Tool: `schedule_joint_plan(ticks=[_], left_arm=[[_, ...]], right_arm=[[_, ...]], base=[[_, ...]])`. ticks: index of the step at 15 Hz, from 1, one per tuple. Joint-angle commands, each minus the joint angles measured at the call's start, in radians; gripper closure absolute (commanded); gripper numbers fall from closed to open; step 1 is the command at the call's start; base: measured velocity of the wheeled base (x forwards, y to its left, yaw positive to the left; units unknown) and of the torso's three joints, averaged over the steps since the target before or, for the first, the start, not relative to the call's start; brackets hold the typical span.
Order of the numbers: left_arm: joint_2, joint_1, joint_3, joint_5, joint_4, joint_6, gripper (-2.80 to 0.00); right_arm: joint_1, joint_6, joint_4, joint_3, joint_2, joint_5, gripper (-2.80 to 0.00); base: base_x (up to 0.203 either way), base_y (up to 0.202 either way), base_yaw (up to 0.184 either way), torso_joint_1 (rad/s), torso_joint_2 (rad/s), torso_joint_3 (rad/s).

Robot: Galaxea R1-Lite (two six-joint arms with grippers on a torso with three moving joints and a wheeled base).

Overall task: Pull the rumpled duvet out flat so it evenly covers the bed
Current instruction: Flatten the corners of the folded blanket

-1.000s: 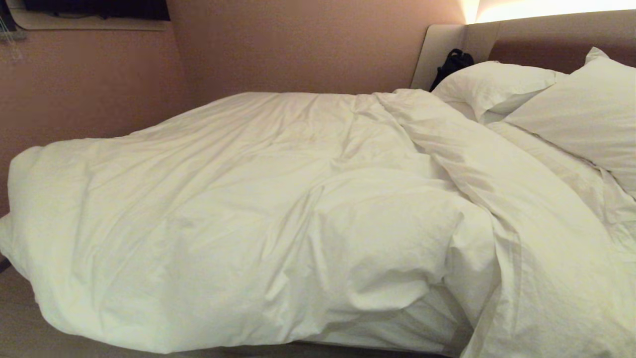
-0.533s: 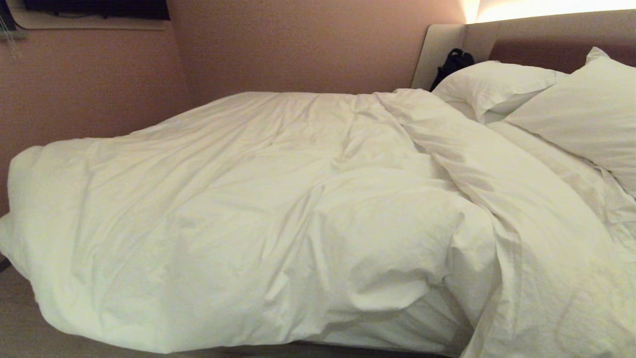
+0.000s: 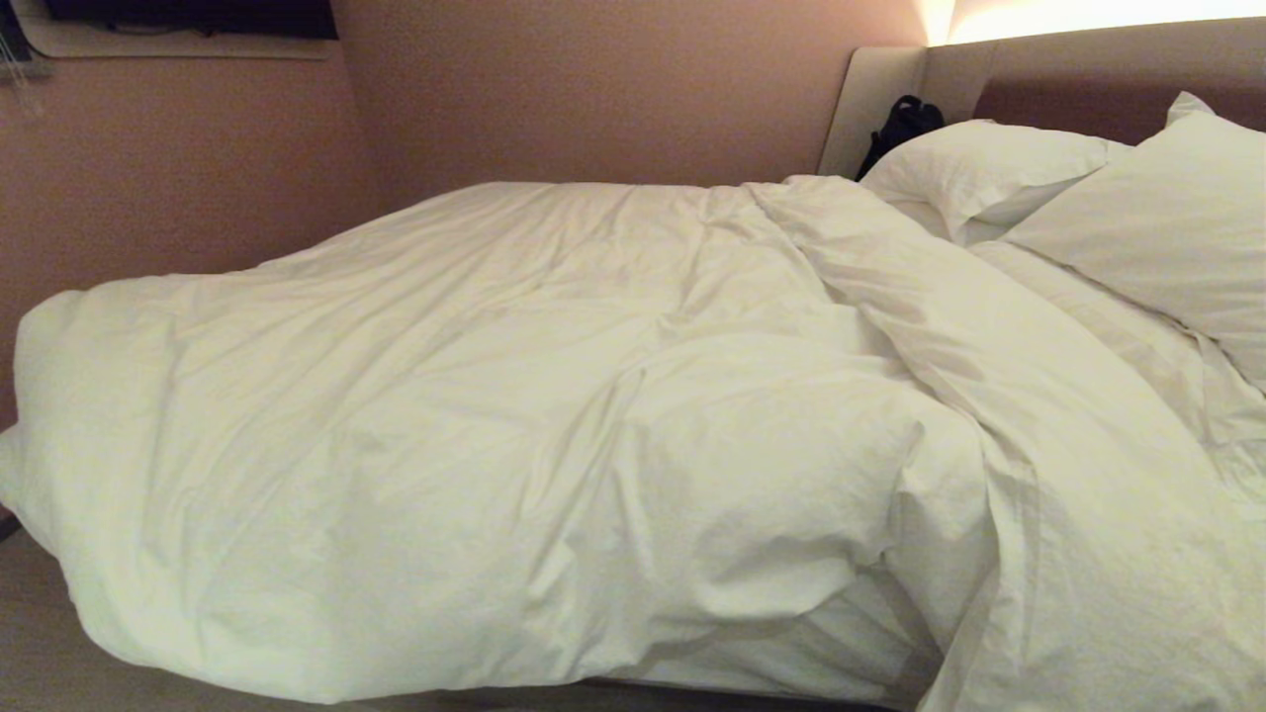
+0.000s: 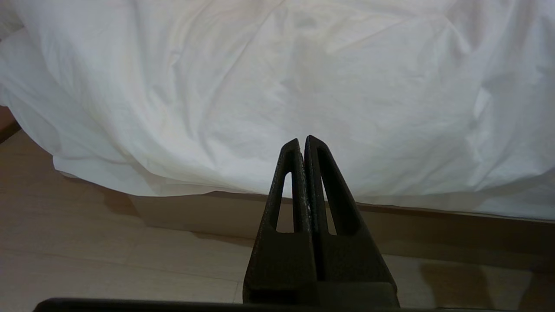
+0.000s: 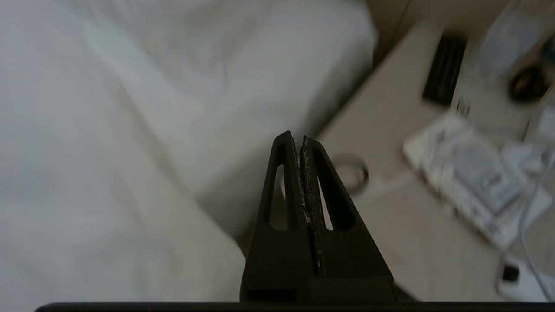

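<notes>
The rumpled duvet (image 3: 514,435) is seen heaped across the bed (image 4: 303,216), overhanging its near edge below two pillows (image 3: 989,168). The left gripper (image 4: 302,143) and right gripper (image 5: 295,141) are closed, empty, clear of the fabric.

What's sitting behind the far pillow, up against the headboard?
A black object pokes up behind the far pillow, against the headboard. Its lower part is hidden by the pillow, so what it is stays unclear.
</notes>
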Motion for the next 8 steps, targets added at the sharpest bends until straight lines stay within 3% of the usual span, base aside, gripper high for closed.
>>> schedule_joint_plan(ticks=[1,3,6,8], left_arm=[[0.001,0.0,0.0,0.0,0.0,0.0,0.0],[0.001,0.0,0.0,0.0,0.0,0.0,0.0],[0.001,0.0,0.0,0.0,0.0,0.0,0.0],[0.001,0.0,0.0,0.0,0.0,0.0,0.0]], right_arm=[[-0.027,-0.067,-0.005,0.081,-0.006,0.928,0.0],[-0.032,-0.13,-0.009,0.156,0.016,0.944,0.0],[-0.092,-0.141,-0.018,0.168,0.104,0.962,0.0],[-0.16,-0.144,-0.095,0.169,0.175,1.001,0.0]], base=[[0.0,0.0,0.0,0.0,0.0,0.0],[0.0,0.0,0.0,0.0,0.0,0.0],[0.0,0.0,0.0,0.0,0.0,0.0],[0.0,0.0,0.0,0.0,0.0,0.0]])
